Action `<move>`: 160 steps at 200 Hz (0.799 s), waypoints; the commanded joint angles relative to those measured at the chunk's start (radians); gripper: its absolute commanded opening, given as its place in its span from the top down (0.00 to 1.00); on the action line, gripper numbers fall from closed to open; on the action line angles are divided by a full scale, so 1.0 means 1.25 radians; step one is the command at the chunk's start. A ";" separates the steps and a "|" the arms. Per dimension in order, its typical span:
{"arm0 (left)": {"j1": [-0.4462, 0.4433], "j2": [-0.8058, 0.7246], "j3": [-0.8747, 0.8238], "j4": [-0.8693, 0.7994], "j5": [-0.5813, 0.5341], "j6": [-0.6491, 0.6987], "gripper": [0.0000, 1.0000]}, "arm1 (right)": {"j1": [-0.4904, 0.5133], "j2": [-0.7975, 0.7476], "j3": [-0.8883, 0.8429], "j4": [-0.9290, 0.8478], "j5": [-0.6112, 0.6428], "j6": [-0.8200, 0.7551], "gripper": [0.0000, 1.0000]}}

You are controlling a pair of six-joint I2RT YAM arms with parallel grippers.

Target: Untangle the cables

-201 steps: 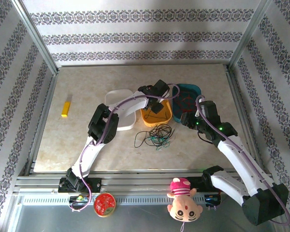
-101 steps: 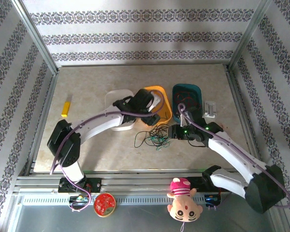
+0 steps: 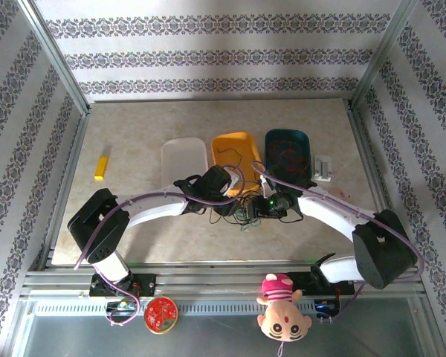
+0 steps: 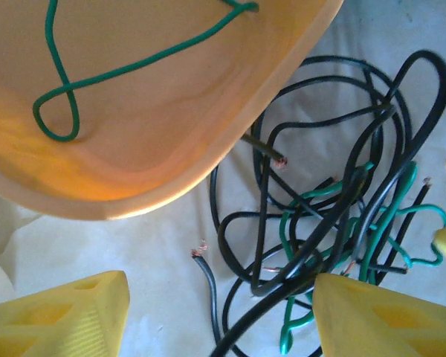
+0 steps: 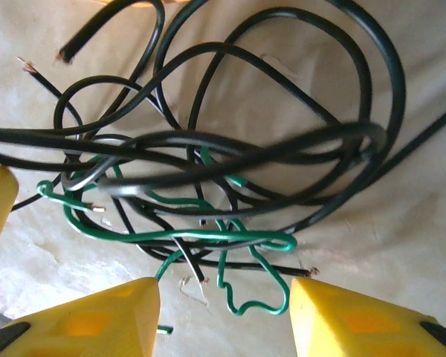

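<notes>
Table [image 3: 134, 141] bears cables [image 5: 208, 141] coiled roundish, ends pointing every way

A pale, marbled beige tabletop [image 3: 134, 134] carries a white plastic tray [image 3: 184, 158], an orange plastic tray [image 3: 241, 149] and a dark teal plastic tray [image 3: 288, 132] side by side near its middle; a tangle of thin black and green cables [image 3: 247, 208] lies on the bare surface just in front of the orange tray; a small yellow block [image 3: 101, 167] lies well apart at the left; a small grey-white object [image 3: 323, 169] sits just right of the teal tray.
</notes>
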 commanded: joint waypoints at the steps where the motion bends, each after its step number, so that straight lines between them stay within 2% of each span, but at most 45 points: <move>1: -0.016 0.001 0.020 0.028 0.019 -0.013 0.37 | 0.012 0.038 0.031 0.008 0.011 -0.018 0.51; 38: -0.022 0.017 0.026 0.017 0.059 -0.009 0.50 | 0.015 0.091 0.054 0.011 0.035 -0.024 0.52; 62: -0.023 0.023 0.021 0.021 0.087 -0.009 0.60 | 0.015 0.112 0.060 0.001 0.078 -0.016 0.57; 78: -0.023 0.023 0.012 0.038 0.113 -0.013 0.68 | 0.015 0.117 0.060 0.000 0.101 -0.011 0.63; 103: -0.023 0.030 0.003 0.053 0.144 -0.018 0.80 | 0.014 0.111 0.056 -0.001 0.128 -0.001 0.79; 123: -0.023 0.039 0.006 0.053 0.151 -0.023 0.89 | 0.014 0.093 0.049 -0.002 0.150 0.005 0.87; 146: -0.023 0.043 0.007 0.045 0.146 -0.023 0.99 | 0.014 0.053 0.031 -0.004 0.158 0.006 0.87; 160: -0.023 0.043 0.004 0.043 0.138 -0.020 1.00 | 0.015 0.018 0.015 -0.008 0.149 -0.001 0.78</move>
